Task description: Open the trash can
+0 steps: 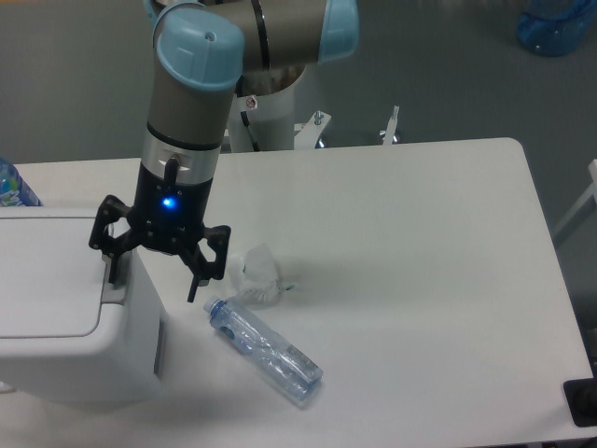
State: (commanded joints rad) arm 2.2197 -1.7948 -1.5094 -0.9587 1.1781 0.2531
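White plastic fills the lower left of the frame: the trash can (75, 327), a big boxy bin with rounded corners, sits there on the table (420, 243) with its flat lid (47, 275) down and closed. At the lid's right edge, near the bin's upper right corner, there is a small grey push tab (114, 291).

Hanging right over that corner is the gripper (154, 273), black, with a blue light glowing on its body. Its two fingers are spread wide apart and hold nothing. The left-hand finger in the frame points down at the grey tab and looks to be touching or just above it; I cannot tell which from here. The other finger hangs off the bin's right side, over the table top. The arm (191, 103) above it is grey with pale blue caps and rises to the top of the frame.

Just to the right of the gripper, on the table, lies a crumpled wad of white paper or plastic (258, 275). Below it, a clear plastic bottle (264, 350) lies on its side, its blue cap toward the bin and its base pointing to the lower right. The wad and the bottle's cap end are close together.

At the far left edge, behind the bin, part of another bottle with a blue label (13, 187) shows. Something blue and translucent (557, 23) sits on the floor in the upper right corner.
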